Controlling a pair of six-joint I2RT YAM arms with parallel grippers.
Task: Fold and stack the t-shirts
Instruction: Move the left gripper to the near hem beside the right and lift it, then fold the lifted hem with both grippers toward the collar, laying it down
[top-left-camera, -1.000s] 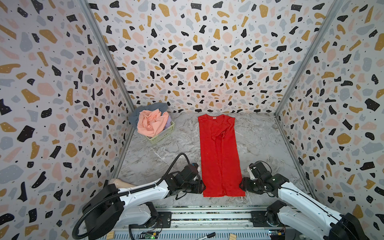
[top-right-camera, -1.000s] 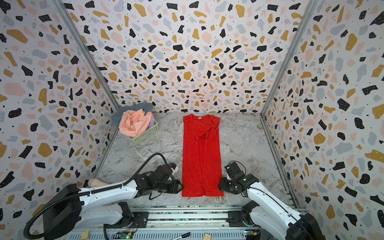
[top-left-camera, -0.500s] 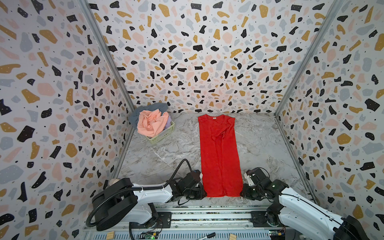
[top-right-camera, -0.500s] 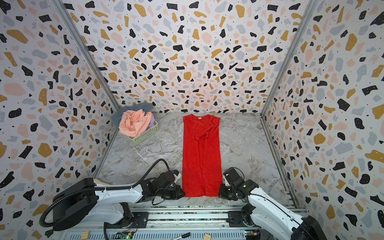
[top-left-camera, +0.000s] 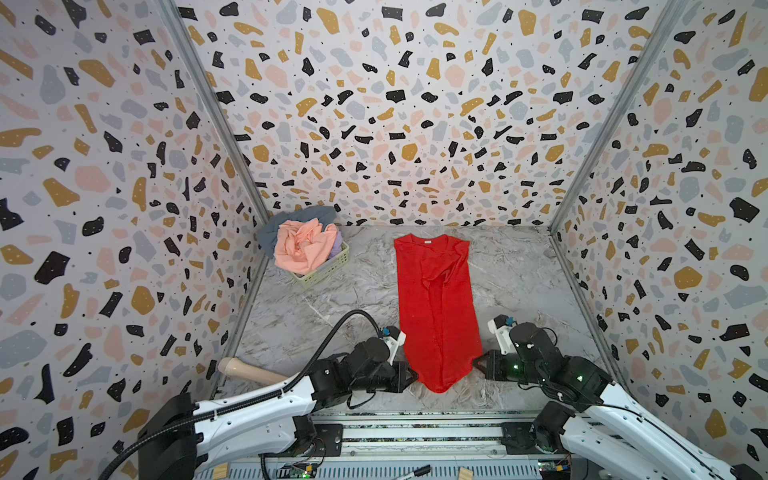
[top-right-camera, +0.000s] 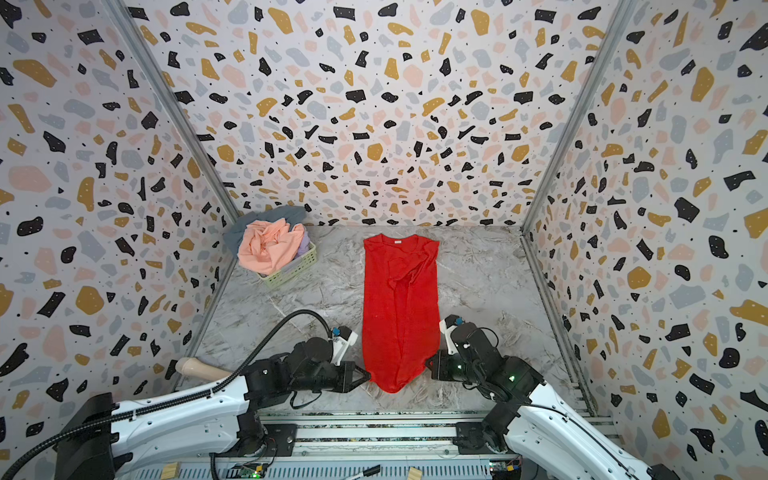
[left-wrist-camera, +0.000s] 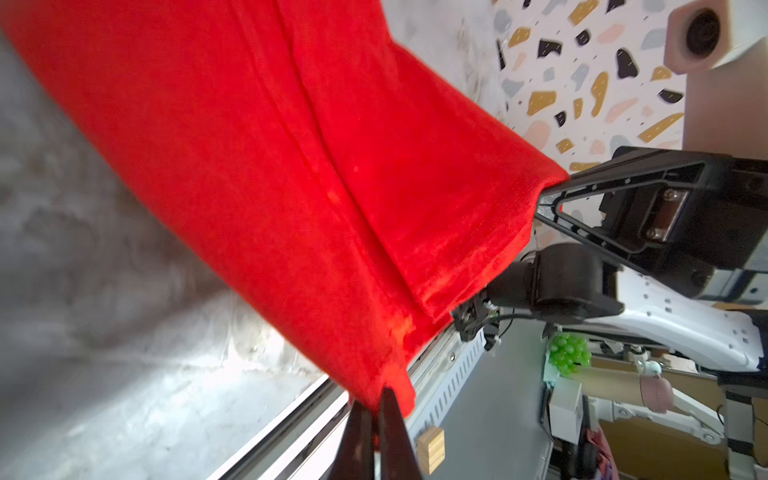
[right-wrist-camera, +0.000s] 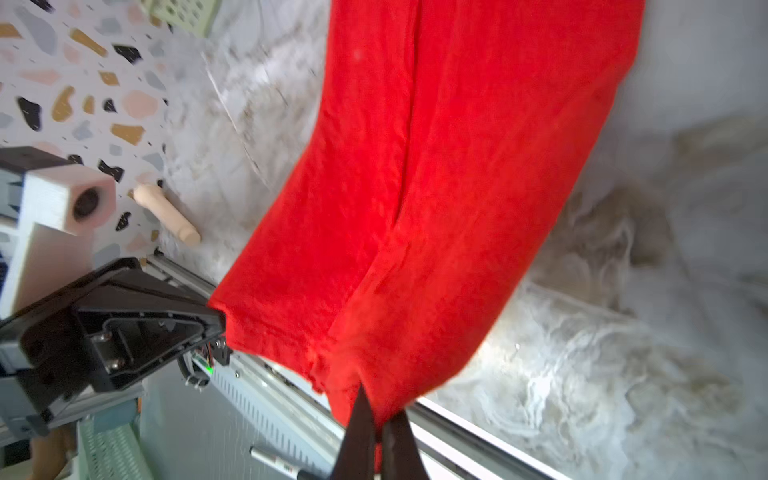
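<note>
A bright red t-shirt, folded lengthwise into a long strip, lies on the marble table with its collar toward the back wall. My left gripper is shut on the left corner of its near hem. At the right corner my right gripper is shut on the same hem. Between them the hem sags to a point just off the table. Peach-pink, grey-blue and lilac t-shirts sit crumpled in a basket.
The pale green lattice basket stands in the back left corner. A wooden peg lies at the front left by the wall. The metal rail runs along the front edge, with a marker pen below it. Patterned walls enclose three sides.
Both grippers went from open beside the hem to shut on its two corners. The hem, flat before, is now raised at the corners and droops in the middle.
</note>
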